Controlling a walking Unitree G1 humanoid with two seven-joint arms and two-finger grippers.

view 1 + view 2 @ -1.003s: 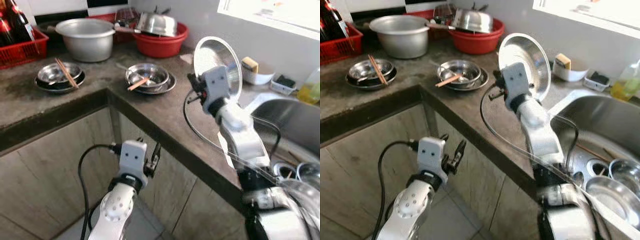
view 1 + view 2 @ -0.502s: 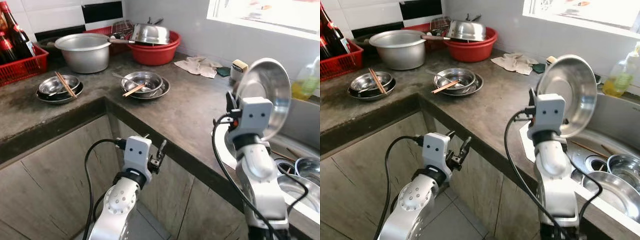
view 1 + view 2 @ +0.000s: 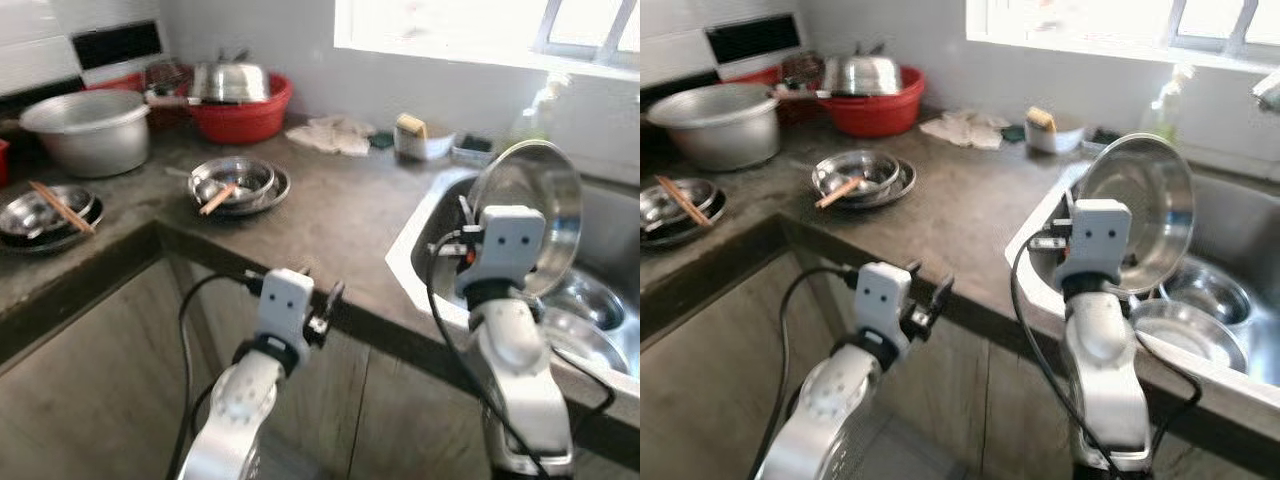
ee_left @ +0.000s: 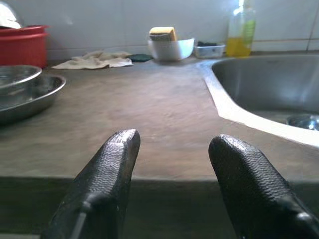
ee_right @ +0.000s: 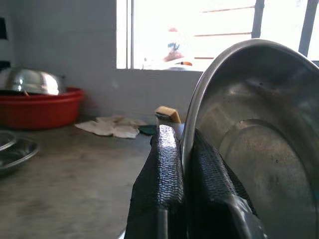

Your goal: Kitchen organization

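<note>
On the far left of the counter (image 3: 330,225) stand a pot (image 3: 85,130), a bowl with chopsticks (image 3: 40,205), a red basin (image 3: 240,105) and a second bowl stack (image 3: 230,185). The left gripper (image 4: 172,177) hovers low in front of the counter edge, fingers spread wide and empty. Further right, the right gripper (image 5: 184,164) pinches the rim of a deep steel bowl (image 3: 1137,210), held upright over the sink (image 3: 1040,235), where more bowls (image 3: 1200,310) lie. The likely step is lowering the bowl into the sink. To do it well, tilt it flat first and aim for the bare basin floor nearest the counter. The sink's near rim is close beneath the wrist; open room lies above the basin.
</note>
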